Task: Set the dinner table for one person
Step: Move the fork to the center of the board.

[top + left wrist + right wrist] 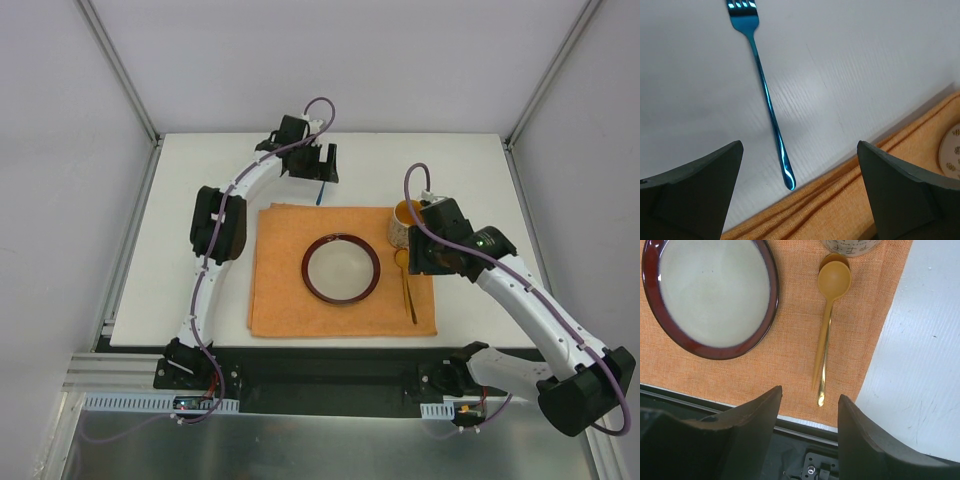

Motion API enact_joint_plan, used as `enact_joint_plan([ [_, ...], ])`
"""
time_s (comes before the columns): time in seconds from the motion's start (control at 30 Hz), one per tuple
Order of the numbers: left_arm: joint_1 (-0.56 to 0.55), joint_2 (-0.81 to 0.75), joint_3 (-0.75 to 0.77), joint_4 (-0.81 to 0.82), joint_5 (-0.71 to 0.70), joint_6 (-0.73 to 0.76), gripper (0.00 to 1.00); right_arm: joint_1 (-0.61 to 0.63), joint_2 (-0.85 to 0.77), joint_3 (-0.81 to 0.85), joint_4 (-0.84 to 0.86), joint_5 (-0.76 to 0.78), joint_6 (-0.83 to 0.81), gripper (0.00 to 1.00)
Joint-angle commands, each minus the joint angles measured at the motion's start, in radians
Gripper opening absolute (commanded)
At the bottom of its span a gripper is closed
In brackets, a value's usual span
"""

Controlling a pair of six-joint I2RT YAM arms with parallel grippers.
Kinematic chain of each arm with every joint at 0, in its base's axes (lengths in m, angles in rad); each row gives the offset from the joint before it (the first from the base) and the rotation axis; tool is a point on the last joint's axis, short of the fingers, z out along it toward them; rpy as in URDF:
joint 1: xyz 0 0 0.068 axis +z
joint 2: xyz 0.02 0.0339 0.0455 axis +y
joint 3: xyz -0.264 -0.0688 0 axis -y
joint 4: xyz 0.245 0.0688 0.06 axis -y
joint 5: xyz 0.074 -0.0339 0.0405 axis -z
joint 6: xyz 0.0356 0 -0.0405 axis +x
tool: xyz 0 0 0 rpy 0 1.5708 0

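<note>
Left fingers [695, 195] wide apart, right fingers [750, 430] half-parted

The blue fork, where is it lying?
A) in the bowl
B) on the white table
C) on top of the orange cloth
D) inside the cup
B: the blue fork lies flat on the white table, with only its handle end coming close to the edge of the orange cloth.

The left arm [203, 295] and right arm [525, 295] have white curved shells, black joints and bases, looping purple cables [408, 185], and dark wedge-shaped fingers [900, 195].
</note>
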Motion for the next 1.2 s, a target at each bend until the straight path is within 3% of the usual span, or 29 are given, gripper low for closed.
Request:
enact_joint_plan([
  [0.0,0.009,-0.097,-0.072,-0.029,0.140,0.063,0.99,-0.005,0.006,0.001,-0.006,-0.009,0.013,0.52],
  [0.2,-0.002,-0.166,-0.171,-0.069,-0.018,0.175,0.99,-0.005,0.024,0.010,-0.001,-0.027,-0.005,0.52],
  [0.4,-0.016,-0.135,-0.134,-0.069,-0.077,0.261,0.99,-0.007,0.038,0.010,0.002,-0.036,-0.010,0.52],
  [0.93,-0.066,-0.083,-0.126,-0.012,0.084,0.083,0.95,-0.005,0.027,-0.004,0.000,-0.009,0.004,0.52],
  [1.0,-0.074,-0.074,-0.126,-0.010,0.074,0.069,0.95,-0.005,0.030,0.001,0.000,-0.007,0.002,0.52],
  [1.17,-0.092,-0.079,-0.162,-0.007,-0.116,0.043,0.91,-0.005,0.029,0.002,-0.003,-0.007,-0.005,0.52],
])
